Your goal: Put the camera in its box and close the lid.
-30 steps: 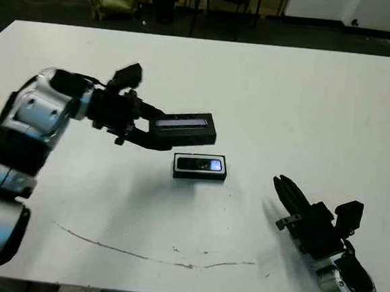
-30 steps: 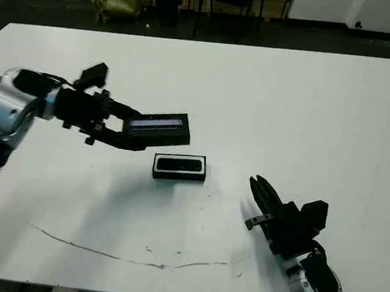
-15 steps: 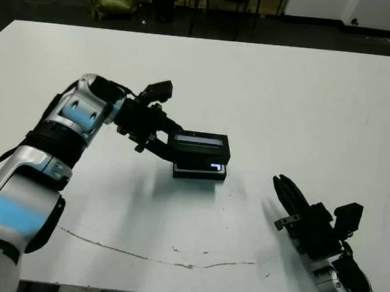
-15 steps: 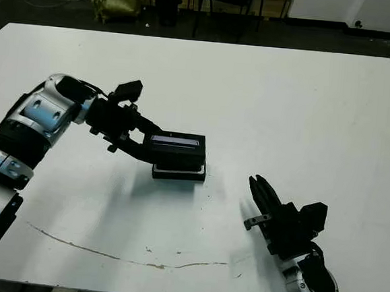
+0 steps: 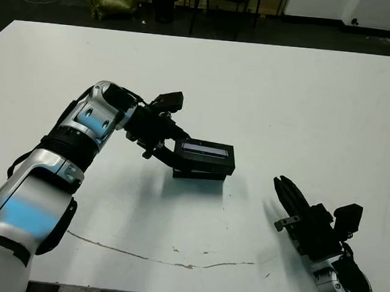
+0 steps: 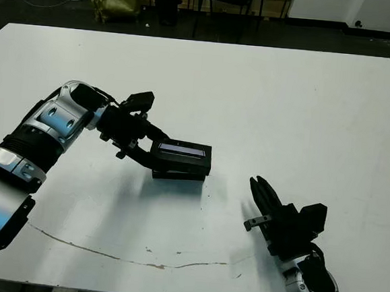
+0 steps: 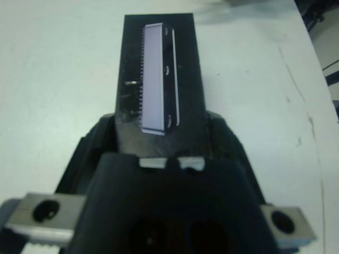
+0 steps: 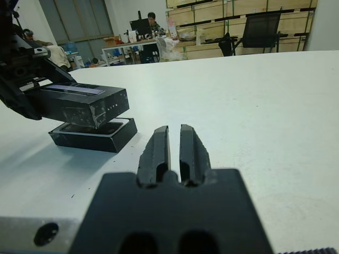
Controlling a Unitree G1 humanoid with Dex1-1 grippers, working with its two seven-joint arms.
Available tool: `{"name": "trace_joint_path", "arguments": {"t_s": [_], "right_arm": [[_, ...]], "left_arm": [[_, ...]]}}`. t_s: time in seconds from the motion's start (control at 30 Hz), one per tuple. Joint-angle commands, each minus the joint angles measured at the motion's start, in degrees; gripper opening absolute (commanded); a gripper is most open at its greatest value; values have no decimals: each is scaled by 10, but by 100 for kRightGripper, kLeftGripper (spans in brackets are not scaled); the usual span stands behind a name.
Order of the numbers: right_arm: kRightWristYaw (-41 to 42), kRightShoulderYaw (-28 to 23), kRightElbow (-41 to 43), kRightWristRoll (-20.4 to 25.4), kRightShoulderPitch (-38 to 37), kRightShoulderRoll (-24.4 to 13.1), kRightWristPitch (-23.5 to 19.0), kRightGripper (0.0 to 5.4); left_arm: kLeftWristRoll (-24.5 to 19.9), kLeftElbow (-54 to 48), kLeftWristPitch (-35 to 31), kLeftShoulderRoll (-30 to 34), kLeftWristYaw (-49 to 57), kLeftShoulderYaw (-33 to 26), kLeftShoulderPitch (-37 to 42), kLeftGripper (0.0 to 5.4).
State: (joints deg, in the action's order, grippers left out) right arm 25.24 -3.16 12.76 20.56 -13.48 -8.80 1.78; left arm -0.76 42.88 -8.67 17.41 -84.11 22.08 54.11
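Note:
The lid (image 5: 208,156), flat and black with a silvery strip (image 7: 156,79), hovers slightly tilted just over the box (image 5: 198,175), covering most of it. My left gripper (image 5: 173,152) is shut on the lid's left end, with one finger on each side edge (image 7: 100,140). In the right wrist view the box (image 8: 106,141) sits on the table under the raised lid (image 8: 85,104), and the dark camera (image 8: 89,127) lies inside it. My right gripper (image 5: 287,192) hovers low over the table to the right of the box, shut and holding nothing.
A thin dark scratch line (image 5: 159,255) runs across the white table (image 5: 287,92) near its front edge. Chairs and dark floor lie past the far edge. A person (image 8: 153,21) sits at a distant desk in the right wrist view.
My left arm has carried the lid right and down until it hangs over the box, hiding the camera in the head views. The right arm has not moved.

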Motion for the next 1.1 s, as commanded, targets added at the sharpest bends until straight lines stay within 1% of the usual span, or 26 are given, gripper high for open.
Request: {"name": "trace_joint_path", "arguments": {"t_s": [0.03, 0.17, 0.3, 0.43, 0.53, 0.63, 0.73, 0.83, 1.0, 1.1], "right_arm": [[-19, -7, 22, -1, -7, -6, -26, 0], [-50, -17, 69, 13, -11, -2, -59, 0], [-93, -25, 129, 21, -13, 2, -102, 0], [-133, -33, 177, 29, -9, 10, -129, 0], [-174, -32, 214, 22, -10, 18, -154, 0], [-199, -29, 246, 11, -12, 16, -177, 0], [-201, -28, 247, 7, -14, 16, -175, 0], [-207, -27, 250, 7, -15, 18, -186, 0], [-210, -25, 251, 6, -17, 20, -190, 0], [-204, -26, 247, 8, -17, 19, -185, 0]], "left_arm": [[10, -11, -1, -1, 18, 0, -13, 253], [9, -24, 7, 0, 33, -4, -20, 253], [10, -32, 14, 3, 43, -6, -24, 253], [9, -31, 16, 5, 47, -8, -26, 253], [9, -29, 14, 6, 45, -8, -26, 253], [12, -29, 18, 8, 43, -5, -27, 253], [15, -28, 18, 9, 41, -3, -27, 253], [19, -27, 19, 10, 39, 0, -28, 253], [27, -17, 19, 8, 34, 7, -26, 253], [28, -15, 24, 7, 36, 6, -29, 253]]}}
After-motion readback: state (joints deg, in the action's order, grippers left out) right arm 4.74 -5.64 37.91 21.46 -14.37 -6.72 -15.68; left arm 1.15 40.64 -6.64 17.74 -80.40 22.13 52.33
